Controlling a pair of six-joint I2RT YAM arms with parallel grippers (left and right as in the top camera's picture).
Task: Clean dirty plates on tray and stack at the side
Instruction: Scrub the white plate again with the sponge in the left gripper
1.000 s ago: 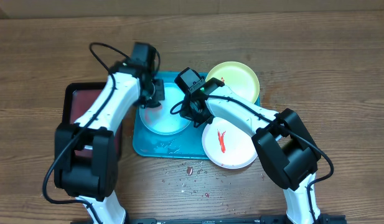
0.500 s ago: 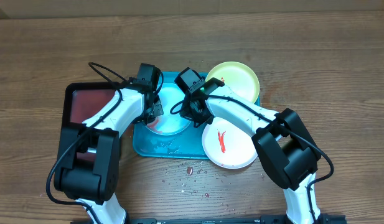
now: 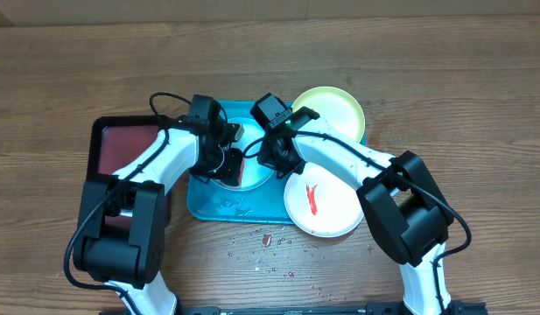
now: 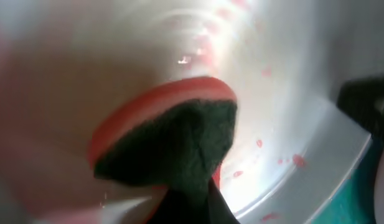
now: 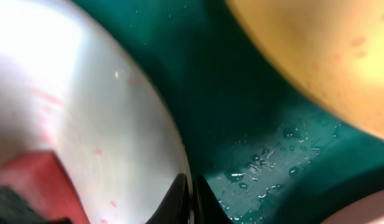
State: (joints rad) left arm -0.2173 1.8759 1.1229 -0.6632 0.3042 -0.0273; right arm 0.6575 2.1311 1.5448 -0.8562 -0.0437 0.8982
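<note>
"On the turquoise tray (image 3: 208, 208), mid-table: what is the position?"

"Three plates. The light-blue plate (image 3: 255, 172) sits in the tray's left half, between the two arms. Its pale inside is wet and flecked with faint red spots."

"What has hold of it?"

"The right gripper (image 5: 189, 196) is pinched closed on its rim, on the side nearer the tray's middle. The left gripper (image 3: 226, 164) is clamped on a sponge (image 4: 173, 146), which has a red body and a dark green scouring face. The sponge lies against the inside of that plate."

"The other two?"

"The white plate (image 3: 331, 210) lies at the tray's near right corner, overlapping the rim, with a red sauce smear (image 3: 311, 199) left of its centre. The yellow-green plate (image 3: 335, 109) lies at the far right corner, also over the rim. The two are apart, and the right arm reaches across above the gap."

"Tray floor?"

"Water droplets (image 5: 266, 165) on the bare part beside the light-blue plate."

"Anything off the tray?"

"A smaller black tray (image 3: 121, 140) with a reddish inside sits just beside the turquoise one's left edge, and the left arm crosses over it. Red crumbs (image 3: 266, 238) are scattered on the wooden table (image 3: 427, 79) just in front of the turquoise tray."
</note>
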